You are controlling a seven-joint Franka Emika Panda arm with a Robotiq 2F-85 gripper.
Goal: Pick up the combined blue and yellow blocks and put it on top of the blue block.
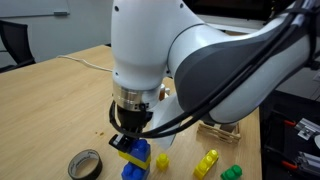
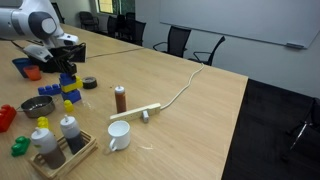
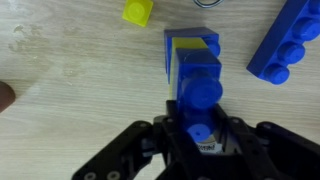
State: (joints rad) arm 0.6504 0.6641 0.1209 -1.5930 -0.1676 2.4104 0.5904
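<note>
My gripper (image 1: pixel 124 140) is shut on the combined blue and yellow blocks (image 1: pixel 139 151), gripping the blue brick, with the yellow part at its lower side. The pair is directly over the blue block (image 1: pixel 133 170), which stands on the table; I cannot tell whether they touch. In the wrist view the pair (image 3: pixel 196 62) fills the space between my fingers (image 3: pixel 198 128), its yellow face pointing away, and it hides most of the blue block. In an exterior view the gripper (image 2: pixel 68 74) is over the small stack (image 2: pixel 70 92).
A long blue brick (image 3: pixel 290 42) lies close beside the stack. Loose yellow bricks (image 1: pixel 205 163), a green brick (image 1: pixel 232 172) and a tape roll (image 1: pixel 85 163) lie nearby. A brown bottle (image 2: pixel 120 98), white mug (image 2: pixel 118 135) and bottle tray (image 2: pixel 62 150) stand farther off.
</note>
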